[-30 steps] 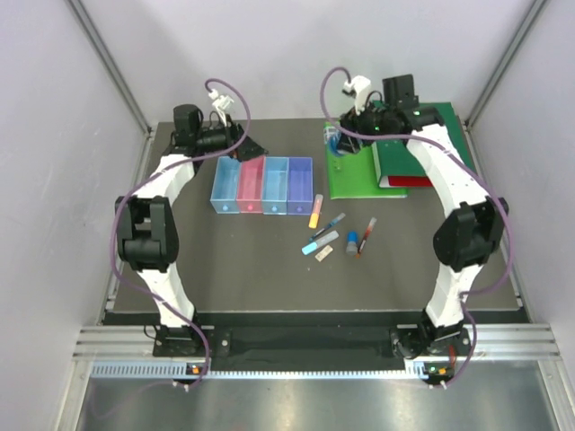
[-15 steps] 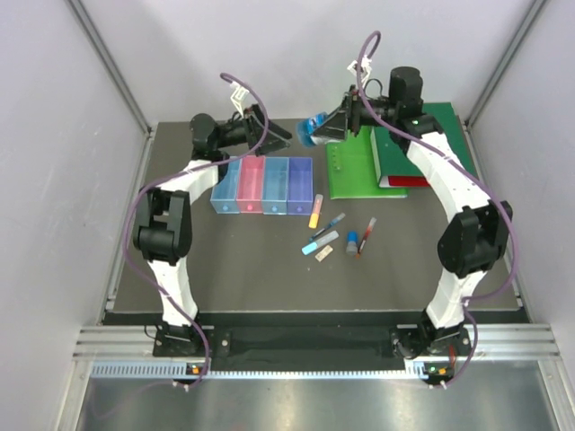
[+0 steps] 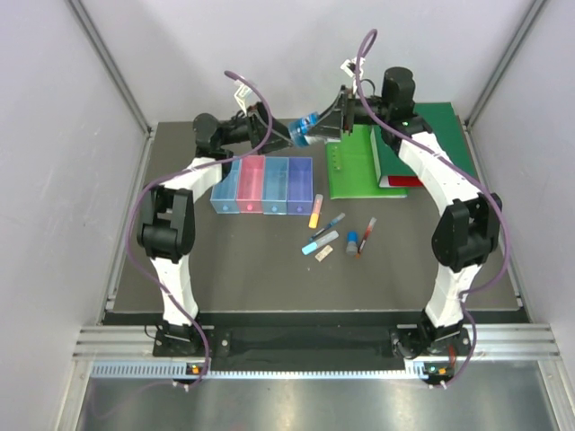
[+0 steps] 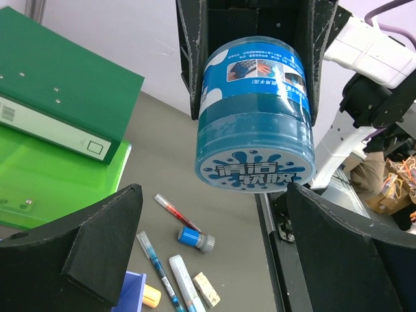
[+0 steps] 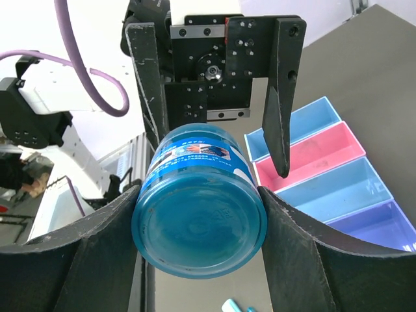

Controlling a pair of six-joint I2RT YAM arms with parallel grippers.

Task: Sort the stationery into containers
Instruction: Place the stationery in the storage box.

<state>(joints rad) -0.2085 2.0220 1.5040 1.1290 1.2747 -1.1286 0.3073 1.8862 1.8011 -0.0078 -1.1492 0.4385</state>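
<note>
Two changes were noted against the frame of a second before. The right gripper [image 3: 319, 127], then low over the far left corner of the green board [image 3: 359, 175], had been lifted and swung left. The left gripper [image 3: 284, 135], then tucked low behind the bins, had been raised to meet it.

A blue jar [image 4: 257, 123] was clamped on its side between the right gripper's fingers, in mid-air over the far part of the table [image 3: 243, 269]. The left gripper's jaws were spread wide on either side of the jar's lid and nothing was held by them. Contact with the jar could not be made out.

Four bins were lined up wall to wall below: a blue bin [image 3: 225, 184], a pink bin [image 3: 250, 184], a light-blue bin [image 3: 275, 184] and a purple bin [image 3: 299, 184]. Bare dark tabletop was seen in front of them and to their left.

Near the purple bin's right corner, several items were scattered loosely: a yellow highlighter [image 3: 315, 211], a dark pen [image 3: 329, 224], a light-blue marker [image 3: 320, 242], a tan eraser [image 3: 325, 254], a small blue cylinder [image 3: 352, 242] and a red pen [image 3: 367, 235]. Green binders [image 3: 409, 157] were stacked at the far right, overlapping the board's right side.

The table was enclosed by pale walls on three sides, and a metal rail [image 3: 305, 341] was fixed along its near edge.
</note>
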